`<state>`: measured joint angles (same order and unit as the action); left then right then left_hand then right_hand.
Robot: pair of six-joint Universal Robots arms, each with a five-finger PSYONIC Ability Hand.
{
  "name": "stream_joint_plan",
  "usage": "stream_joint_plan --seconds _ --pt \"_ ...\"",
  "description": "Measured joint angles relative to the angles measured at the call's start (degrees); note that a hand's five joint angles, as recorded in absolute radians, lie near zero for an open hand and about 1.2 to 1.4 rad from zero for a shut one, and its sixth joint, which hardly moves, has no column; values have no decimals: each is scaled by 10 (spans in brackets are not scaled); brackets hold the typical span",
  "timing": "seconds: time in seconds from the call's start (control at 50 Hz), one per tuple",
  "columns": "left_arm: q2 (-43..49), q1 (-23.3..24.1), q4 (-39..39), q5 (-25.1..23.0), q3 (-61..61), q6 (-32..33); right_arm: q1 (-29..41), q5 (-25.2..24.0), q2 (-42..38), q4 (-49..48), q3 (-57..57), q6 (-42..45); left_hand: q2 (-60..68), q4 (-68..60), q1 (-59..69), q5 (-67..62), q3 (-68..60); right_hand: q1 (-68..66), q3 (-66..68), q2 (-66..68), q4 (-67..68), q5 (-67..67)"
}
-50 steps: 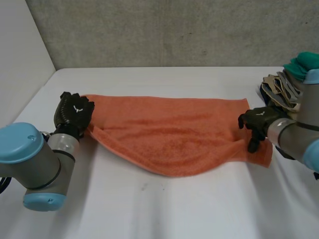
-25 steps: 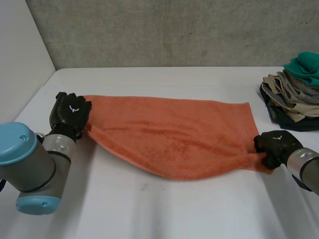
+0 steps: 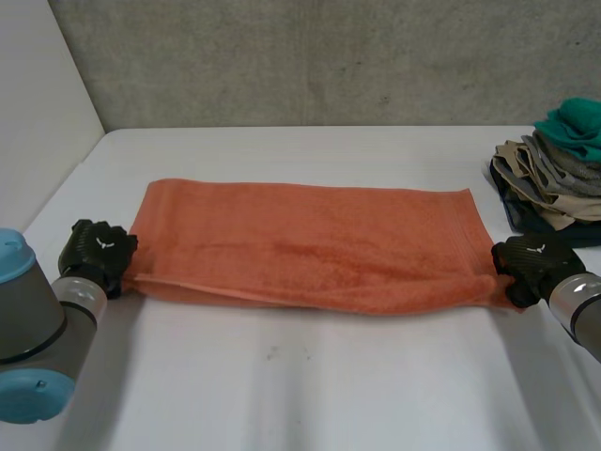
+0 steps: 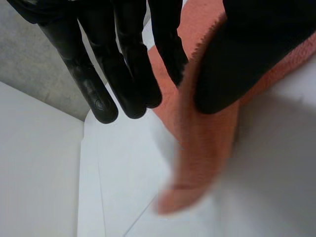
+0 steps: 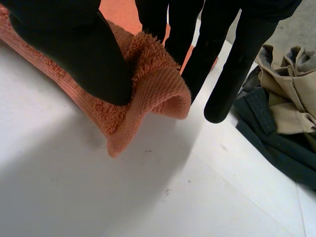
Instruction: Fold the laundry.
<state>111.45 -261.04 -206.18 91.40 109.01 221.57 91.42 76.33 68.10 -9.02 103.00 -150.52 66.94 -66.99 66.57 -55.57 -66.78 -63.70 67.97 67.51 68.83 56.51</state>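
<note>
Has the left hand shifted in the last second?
Yes. The left hand has come toward the near edge of the table and outward, away from the back wall, still pinching a corner of the orange towel.

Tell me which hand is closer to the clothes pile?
Right. The right hand pinches the orange towel beside the clothes pile; the left hand holds the towel's opposite end.

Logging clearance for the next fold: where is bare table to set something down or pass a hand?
Widest: the near strip of table between the towel and the arms. A narrower band between the towel's far edge and the wall. Crowded on the right: the clothes pile sits close to the right hand; the left hand pinches the towel's left corner.
</note>
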Motion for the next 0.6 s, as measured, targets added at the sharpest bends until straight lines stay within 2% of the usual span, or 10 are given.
stream_joint_plan --seconds 0.12,0.24,0.32,0.46,0.52,0.6 --pt "-19 -4 1 -7 12 0 3 0 6 16 -2 13 16 -17 0 -2 -17 0 0 0 0 0" --pt "-103 -4 34 -9 45 3 4 2 44 92 -10 93 17 -17 0 -2 -17 0 0 0 0 0" --pt "-200 -2 126 -11 72 9 2 8 91 191 -18 196 17 -18 0 -2 -17 0 0 0 0 0" --pt "-313 2 308 -19 102 41 -2 26 145 331 -18 328 18 -18 0 -2 -18 0 5 0 1 0" --pt "-334 3 351 -25 114 64 -2 32 150 365 -17 361 18 -18 0 -2 -18 0 5 0 1 0" --pt "-333 3 357 -30 121 87 0 35 132 369 -24 377 18 -18 0 -2 -18 0 5 0 2 0"
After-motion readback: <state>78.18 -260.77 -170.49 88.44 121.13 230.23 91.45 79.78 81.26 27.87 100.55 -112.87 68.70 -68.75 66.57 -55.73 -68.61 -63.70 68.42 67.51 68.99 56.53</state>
